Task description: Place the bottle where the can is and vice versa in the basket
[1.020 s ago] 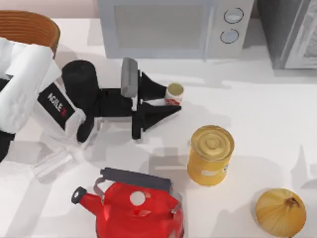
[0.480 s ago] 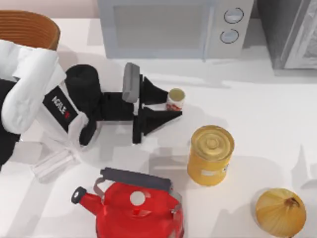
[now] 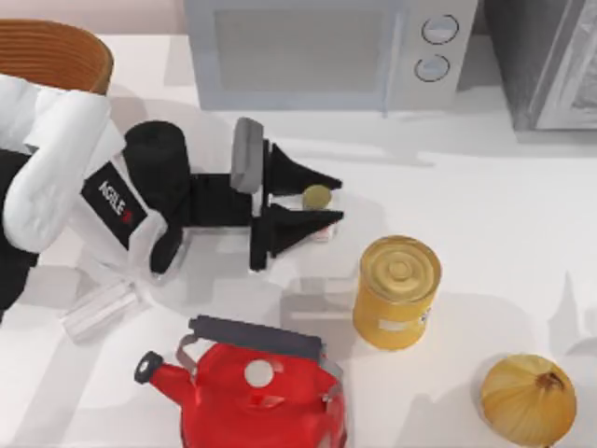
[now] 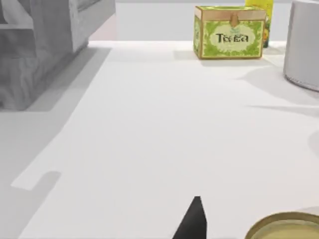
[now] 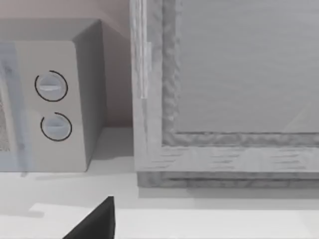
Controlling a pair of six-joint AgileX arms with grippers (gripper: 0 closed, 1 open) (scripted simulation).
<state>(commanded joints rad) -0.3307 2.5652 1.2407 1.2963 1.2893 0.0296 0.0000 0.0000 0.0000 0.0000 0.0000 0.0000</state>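
Since the earlier frames the left gripper (image 3: 312, 198) has hardly moved, and its black fingers are now loose around the tiny white cylindrical bottle with its olive-gold round top (image 3: 317, 196), which a second ago was held between the fingertips. The bottle sits on the white counter (image 3: 485, 215) near its middle, in front of the grey microwave (image 3: 326, 51).

It looks light, stiff and easily toppled, so a squeeze across its sides seems right.

The large yellow-orange tin can with a ribbed gold top (image 3: 397, 291) stands near the bottle toward the counter's front edge; it is likely heavier and smooth.

The brown woven wicker basket (image 3: 56, 51) sits at the back left corner, its contents hidden.
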